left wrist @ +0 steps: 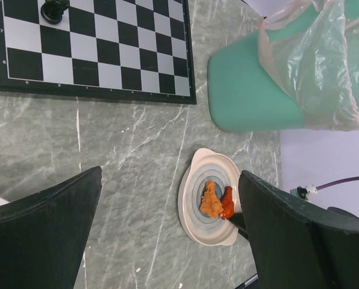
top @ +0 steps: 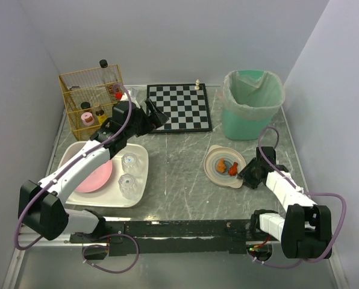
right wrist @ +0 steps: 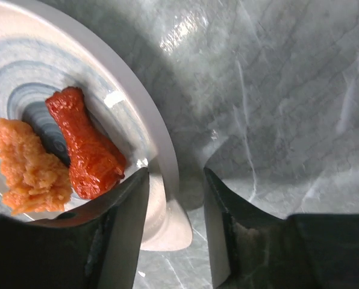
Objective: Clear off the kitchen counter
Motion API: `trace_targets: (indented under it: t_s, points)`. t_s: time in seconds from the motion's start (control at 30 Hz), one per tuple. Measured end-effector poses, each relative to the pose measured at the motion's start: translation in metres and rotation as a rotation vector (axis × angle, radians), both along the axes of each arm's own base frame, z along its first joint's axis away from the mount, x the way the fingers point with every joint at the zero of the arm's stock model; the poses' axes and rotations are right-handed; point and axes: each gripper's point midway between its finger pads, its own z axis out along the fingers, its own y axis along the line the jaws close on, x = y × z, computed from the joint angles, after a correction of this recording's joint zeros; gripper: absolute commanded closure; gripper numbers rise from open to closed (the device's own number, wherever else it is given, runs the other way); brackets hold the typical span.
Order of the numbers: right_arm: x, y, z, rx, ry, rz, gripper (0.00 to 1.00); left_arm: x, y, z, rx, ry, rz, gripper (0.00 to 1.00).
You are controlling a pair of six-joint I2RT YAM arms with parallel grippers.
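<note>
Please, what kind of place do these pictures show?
Probably a mock kitchen inside a test booth: a marble-patterned counter, a white tub holding glasses, a lined green bin, and plain walls close around.

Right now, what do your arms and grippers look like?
The left arm and right arm have white links and black joints, with a purple cable looping along each. The left gripper and right gripper are black, each with two broad wedge-shaped fingers.

top: above-behind, whole kitchen counter (top: 179, 180) | left wrist: raised, far | right wrist: close, downward | shared: plate (top: 211, 165)
</note>
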Motion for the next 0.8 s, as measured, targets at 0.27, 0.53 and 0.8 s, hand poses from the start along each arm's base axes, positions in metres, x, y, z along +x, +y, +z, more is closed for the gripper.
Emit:
trace_targets:
  t_s: [0.27, 0.53, 0.8]
  points:
    - [0.011, 0.000, -0.002, 0.026, -0.060, -0.024, 0.67, 0.000, -0.005, -0.010, -0.002, 0.016, -0.020, 0.01]
    - [0.014, 0.003, -0.001, 0.051, -0.105, -0.015, 1.00, 0.000, -0.009, -0.015, -0.004, 0.028, -0.037, 0.01]
    - [0.012, 0.003, 0.000, 0.052, -0.124, -0.014, 1.00, 0.001, -0.014, -0.023, -0.007, 0.042, -0.056, 0.01]
